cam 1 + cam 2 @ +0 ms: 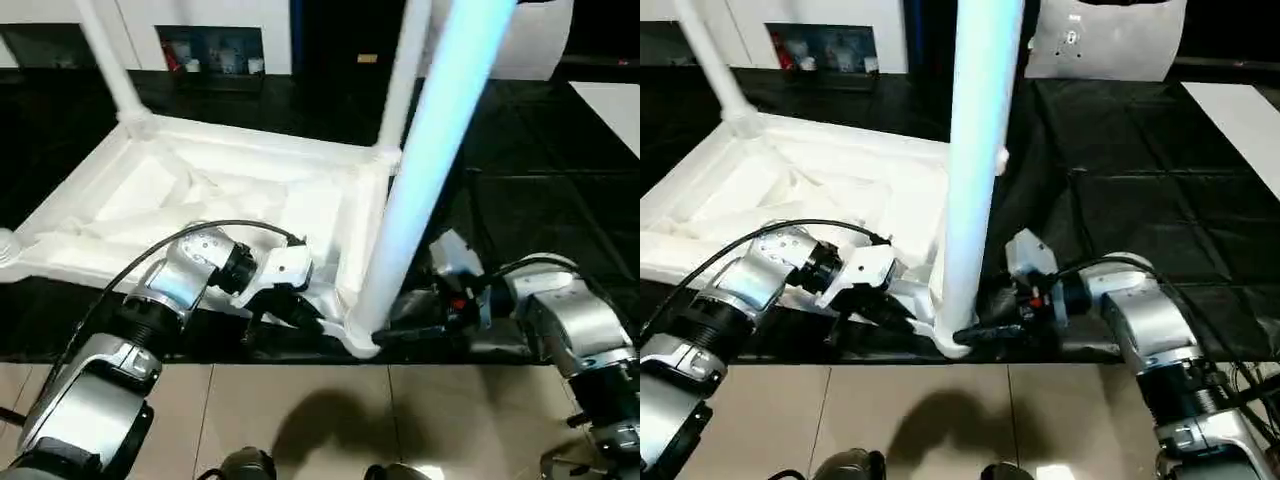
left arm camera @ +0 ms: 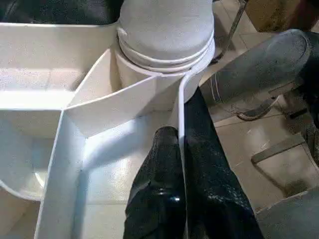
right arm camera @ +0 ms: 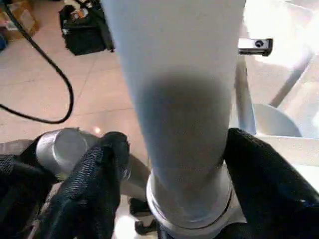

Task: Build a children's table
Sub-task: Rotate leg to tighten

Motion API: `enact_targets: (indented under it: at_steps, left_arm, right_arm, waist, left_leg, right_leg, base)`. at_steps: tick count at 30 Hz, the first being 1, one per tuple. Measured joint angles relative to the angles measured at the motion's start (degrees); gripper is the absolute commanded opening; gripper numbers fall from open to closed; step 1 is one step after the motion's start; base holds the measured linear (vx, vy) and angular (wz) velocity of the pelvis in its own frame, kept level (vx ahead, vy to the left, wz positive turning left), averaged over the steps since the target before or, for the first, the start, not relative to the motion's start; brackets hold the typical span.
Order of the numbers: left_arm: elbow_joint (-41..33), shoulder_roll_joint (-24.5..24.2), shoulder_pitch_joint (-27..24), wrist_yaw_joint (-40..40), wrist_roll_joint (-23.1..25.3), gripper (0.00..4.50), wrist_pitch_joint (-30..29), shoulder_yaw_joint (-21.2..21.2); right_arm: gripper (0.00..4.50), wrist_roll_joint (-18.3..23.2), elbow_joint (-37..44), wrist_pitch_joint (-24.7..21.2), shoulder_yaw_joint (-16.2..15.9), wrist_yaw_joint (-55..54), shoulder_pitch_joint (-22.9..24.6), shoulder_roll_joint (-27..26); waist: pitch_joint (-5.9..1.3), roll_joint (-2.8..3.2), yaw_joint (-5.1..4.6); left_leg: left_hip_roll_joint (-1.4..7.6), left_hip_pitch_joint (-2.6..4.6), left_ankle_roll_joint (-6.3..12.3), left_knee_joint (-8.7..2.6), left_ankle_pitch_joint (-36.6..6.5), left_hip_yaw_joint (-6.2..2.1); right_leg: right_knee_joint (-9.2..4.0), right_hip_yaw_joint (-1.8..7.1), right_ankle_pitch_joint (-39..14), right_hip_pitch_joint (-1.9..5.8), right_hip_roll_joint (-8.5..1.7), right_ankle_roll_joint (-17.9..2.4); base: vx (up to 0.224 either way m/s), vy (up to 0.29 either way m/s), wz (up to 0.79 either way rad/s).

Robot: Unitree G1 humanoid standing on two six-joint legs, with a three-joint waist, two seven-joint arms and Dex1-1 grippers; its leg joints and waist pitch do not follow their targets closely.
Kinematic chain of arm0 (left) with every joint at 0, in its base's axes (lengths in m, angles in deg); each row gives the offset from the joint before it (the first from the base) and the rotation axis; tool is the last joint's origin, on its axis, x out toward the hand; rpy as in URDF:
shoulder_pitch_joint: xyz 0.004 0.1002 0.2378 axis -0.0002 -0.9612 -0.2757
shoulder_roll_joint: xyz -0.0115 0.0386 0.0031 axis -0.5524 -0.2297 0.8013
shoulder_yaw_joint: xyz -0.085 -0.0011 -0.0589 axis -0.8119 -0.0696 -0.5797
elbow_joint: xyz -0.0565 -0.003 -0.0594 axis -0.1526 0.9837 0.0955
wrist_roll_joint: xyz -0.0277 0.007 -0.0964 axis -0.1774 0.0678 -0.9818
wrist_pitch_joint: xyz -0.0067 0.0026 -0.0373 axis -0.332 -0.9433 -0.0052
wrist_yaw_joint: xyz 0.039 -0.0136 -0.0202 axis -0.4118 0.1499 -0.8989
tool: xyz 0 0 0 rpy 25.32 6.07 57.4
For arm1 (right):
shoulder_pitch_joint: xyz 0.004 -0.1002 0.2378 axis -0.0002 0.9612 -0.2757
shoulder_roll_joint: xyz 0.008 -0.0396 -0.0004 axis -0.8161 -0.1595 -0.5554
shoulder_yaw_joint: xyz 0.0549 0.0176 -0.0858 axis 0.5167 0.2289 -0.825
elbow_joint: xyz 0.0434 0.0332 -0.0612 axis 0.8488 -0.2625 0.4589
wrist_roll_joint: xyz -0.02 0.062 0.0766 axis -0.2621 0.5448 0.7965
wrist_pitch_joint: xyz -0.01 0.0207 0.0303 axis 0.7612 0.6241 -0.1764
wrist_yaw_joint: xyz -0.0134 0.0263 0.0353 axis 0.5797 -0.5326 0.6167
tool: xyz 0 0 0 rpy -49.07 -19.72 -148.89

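We seat the near leg (image 1: pixel 430 170) in the tabletop (image 1: pixel 200 200) corner socket: left end effector (image 2: pixel 182 149) pinches the rim, right end effector (image 3: pixel 174 164) straddles the leg, apart. Next, close the right end effector on the leg.

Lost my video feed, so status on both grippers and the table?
Left gripper shut on tabletop rim wall beside near corner socket. Right gripper fingers straddle near leg at its base. Three legs standing upright. Nothing in the way.

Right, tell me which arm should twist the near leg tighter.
The right. Its hand straddles the near leg just above the corner socket, while the left hand is pinched shut on the tabletop's rim, steadying it.
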Motion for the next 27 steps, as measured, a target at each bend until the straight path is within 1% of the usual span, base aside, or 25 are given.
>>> enact_targets:
  at_steps: [1,5,6,7,11,13,15,19,21,22,24,27]
  left_arm:
    - [-0.3,-0.1,-0.2,0.0,0.0,0.0,0.0,0.0]
    - [-0.9,-0.3,-0.4,0.1,-0.2,0.0,0.1,0.4]
    - [-1.0,-0.3,-0.4,0.1,-0.2,0.0,0.1,0.4]
    - [-1.0,-0.3,-0.5,0.1,-0.3,0.0,0.1,0.4]
    - [-1.5,-0.5,-0.8,0.5,-0.3,0.0,0.1,0.5]
    - [-1.6,-0.5,-0.9,0.5,-0.3,0.0,0.1,0.5]
    - [-1.6,-0.5,-0.9,0.3,-0.3,0.0,0.1,0.5]
    - [-2.2,-0.1,-1.3,-0.2,-0.7,0.0,-1.6,0.3]
    - [-2.5,0.3,-1.5,-1.4,-0.8,0.0,-4.1,-0.2]
    - [-2.4,0.3,-1.6,-3.0,-0.6,0.0,-5.7,-1.2]
    - [-1.9,0.5,-1.5,-6.0,0.0,0.0,-8.1,-2.4]
    - [-0.7,2.6,-0.9,-12.2,1.0,0.0,-12.6,-4.3]
  right_arm:
    - [2.74,0.0,-0.4,0.1,-0.3,0.1,-0.2,-0.1]
    - [2.62,-0.2,-0.7,0.1,-1.0,0.4,-1.2,-0.1]
    - [2.53,-0.2,-0.7,0.1,-1.1,0.5,-1.3,-0.1]
    - [2.33,-0.3,-0.7,0.1,-1.2,0.6,-1.3,-0.1]
    - [2.2,-0.3,-1.1,0.3,-1.4,0.8,-1.5,-0.3]
    - [2.0,-0.4,-1.1,0.3,-1.4,0.9,-1.5,-0.3]
    - [1.97,-0.4,-1.1,0.3,-1.4,0.9,-1.5,-0.3]
    - [1.92,0.1,0.2,-1.8,-0.8,-0.3,-0.6,-0.3]
    - [1.91,0.3,2.7,-4.2,0.4,-4.0,1.6,-1.5]
    - [1.91,0.2,3.9,-5.6,1.6,-7.7,2.8,-2.8]
    - [1.91,-0.8,4.9,-7.4,2.9,-13.5,3.4,-5.0]
    - [1.91,-2.6,5.6,-10.8,5.4,-23.7,3.5,-8.8]
  waist:
    - [0.0,-0.01,0.01]
    - [0.0,-0.02,0.07]
    - [0.0,-0.03,0.12]
    - [0.0,-0.04,0.18]
    - [-0.01,-0.04,0.26]
    - [-0.01,-0.04,0.26]
    - [-0.01,-0.04,0.27]
    - [-0.01,-0.04,0.43]
    - [-0.02,-0.05,0.44]
    - [-0.03,-0.08,0.19]
    - [-0.03,-0.07,-0.59]
    - [0.02,-0.16,-2.28]
  left_leg:
    - [0.0,0.0,0.0,0.0,0.0,0.0]
    - [0.0,-0.02,0.0,0.0,0.0,0.0]
    - [0.0,-0.02,0.0,0.0,0.0,0.0]
    - [0.0,-0.02,0.01,0.0,0.0,0.0]
    - [0.01,-0.02,0.01,0.0,0.0,0.0]
    - [0.01,-0.01,0.01,0.0,0.0,0.0]
    - [0.01,-0.01,0.0,0.0,0.0,0.0]
    - [0.01,0.0,0.01,0.0,0.0,0.0]
    - [0.01,0.05,0.0,0.0,0.0,0.0]
    - [0.02,0.11,-0.02,0.04,0.0,0.01]
    - [0.01,0.32,-0.14,0.04,0.1,0.04]
    - [0.0,0.71,-0.59,-0.08,0.0,0.04]
  right_leg:
    - [0.0,0.0,0.0,0.0,0.0,0.0]
    - [0.02,-0.01,0.0,-0.02,0.0,0.0]
    - [0.02,-0.01,0.0,-0.02,0.0,0.0]
    - [0.02,-0.01,0.0,-0.02,0.0,0.0]
    - [0.02,-0.01,0.0,-0.03,0.0,0.0]
    - [0.04,-0.01,0.0,-0.03,0.0,0.0]
    - [0.04,-0.01,0.0,-0.03,0.0,0.0]
    - [0.04,0.0,0.0,-0.03,0.0,0.0]
    - [0.07,0.01,0.0,-0.02,0.0,0.0]
    - [0.18,0.02,0.0,-0.01,0.01,0.0]
    - [0.27,0.09,0.1,0.04,0.0,0.0]
    - [0.22,0.15,0.0,0.25,0.02,0.2]
  base:
    - [0.0,0.0,0.0]
    - [0.0,0.0,0.0]
    - [0.0,0.0,0.0]
    - [0.0,0.0,0.0]
    - [0.0,0.0,0.0]
    - [0.0,0.0,0.0]
    - [0.0,0.0,0.0]
    - [0.0,0.0,0.0]
    - [0.0,0.0,0.0]
    - [0.0,0.0,0.0]
    - [0.0,0.0,0.0]
    - [0.0,0.0,0.0]
